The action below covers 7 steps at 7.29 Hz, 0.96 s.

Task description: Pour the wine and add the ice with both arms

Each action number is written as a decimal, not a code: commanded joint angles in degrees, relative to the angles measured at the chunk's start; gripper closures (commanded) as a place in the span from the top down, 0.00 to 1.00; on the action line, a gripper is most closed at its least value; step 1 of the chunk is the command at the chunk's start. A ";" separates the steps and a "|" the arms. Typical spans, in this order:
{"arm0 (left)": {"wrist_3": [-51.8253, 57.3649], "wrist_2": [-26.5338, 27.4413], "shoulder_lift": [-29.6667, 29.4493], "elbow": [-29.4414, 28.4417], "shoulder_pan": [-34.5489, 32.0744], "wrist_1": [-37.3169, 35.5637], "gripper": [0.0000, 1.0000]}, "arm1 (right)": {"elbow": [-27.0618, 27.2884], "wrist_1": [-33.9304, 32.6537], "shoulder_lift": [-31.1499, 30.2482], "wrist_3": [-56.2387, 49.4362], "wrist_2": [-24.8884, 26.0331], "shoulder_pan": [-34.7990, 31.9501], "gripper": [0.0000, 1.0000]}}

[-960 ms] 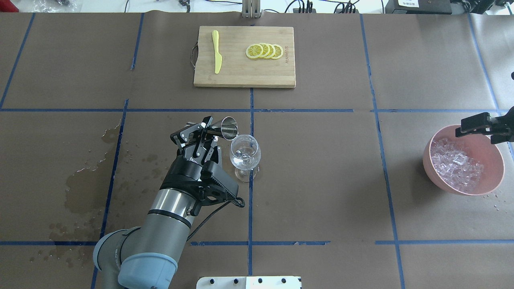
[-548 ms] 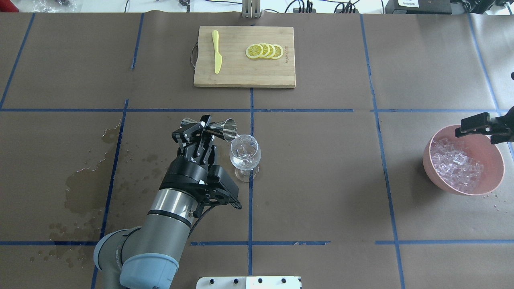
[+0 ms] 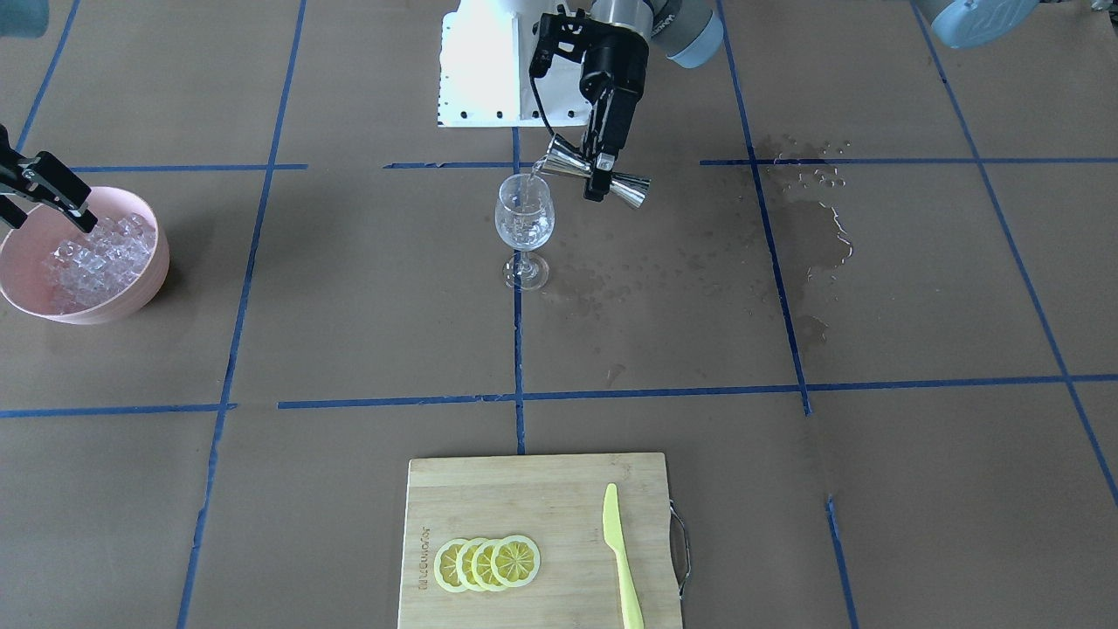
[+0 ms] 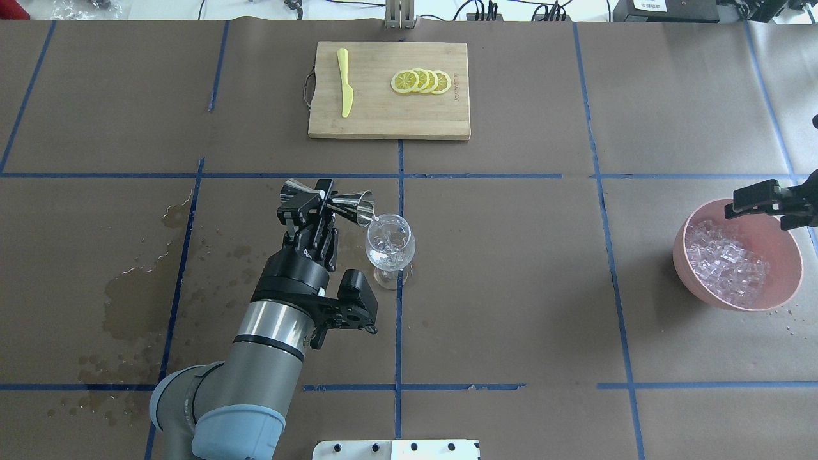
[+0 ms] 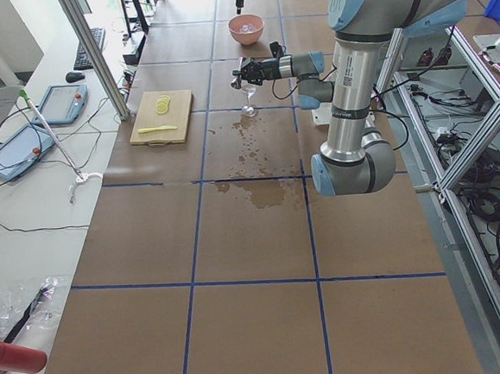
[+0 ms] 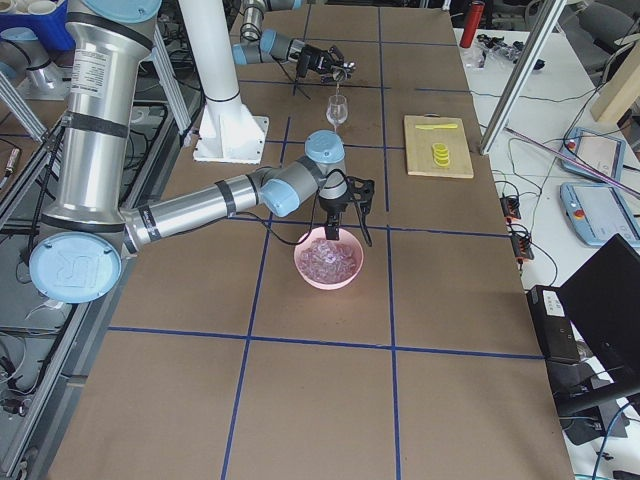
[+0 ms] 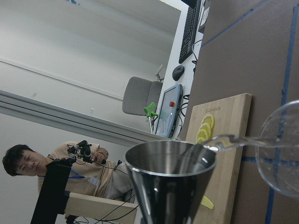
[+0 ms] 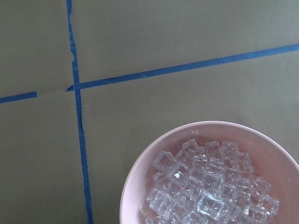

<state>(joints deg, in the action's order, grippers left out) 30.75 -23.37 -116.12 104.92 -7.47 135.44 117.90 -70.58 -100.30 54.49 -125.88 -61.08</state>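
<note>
My left gripper [image 4: 319, 201] is shut on the waist of a steel double jigger [image 4: 348, 203] and holds it tipped on its side over a stemmed wine glass [image 4: 390, 246]. A thin stream of clear wine [image 7: 233, 140] runs from the jigger's lip [image 3: 546, 164] into the glass [image 3: 524, 218], which holds a little liquid. Many clear ice cubes [image 4: 725, 259] fill a pink bowl [image 4: 789, 281] at the right. My right gripper [image 4: 757, 214] hangs open and empty over the bowl's far rim; the ice [image 8: 210, 186] shows below it.
A wooden cutting board [image 4: 383, 121] at the far middle carries lemon slices [image 4: 422, 82] and a yellow knife [image 4: 345, 83]. A wet stain [image 4: 134, 300] spreads over the brown paper on the left. The white base block [image 4: 396, 449] sits at the near edge.
My left gripper has rolled and tipped the jigger further over the glass, and liquid now streams in. The right arm has not moved.
</note>
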 commanded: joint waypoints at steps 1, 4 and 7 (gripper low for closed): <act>2.30 0.52 0.02 -0.16 0.09 0.00 0.00 | -0.12 0.09 0.10 0.00 -0.07 0.00 1.00; 5.73 0.52 -0.59 -0.77 0.35 0.00 0.00 | -0.30 0.09 0.10 0.00 -0.07 0.00 1.00; 5.20 1.31 -0.95 -0.69 1.58 0.61 0.00 | -0.38 0.09 0.19 0.00 -0.07 0.00 1.00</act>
<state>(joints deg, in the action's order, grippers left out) 36.25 -22.31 -116.99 104.22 -6.17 135.66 117.57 -70.49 -100.14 54.49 -125.95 -61.08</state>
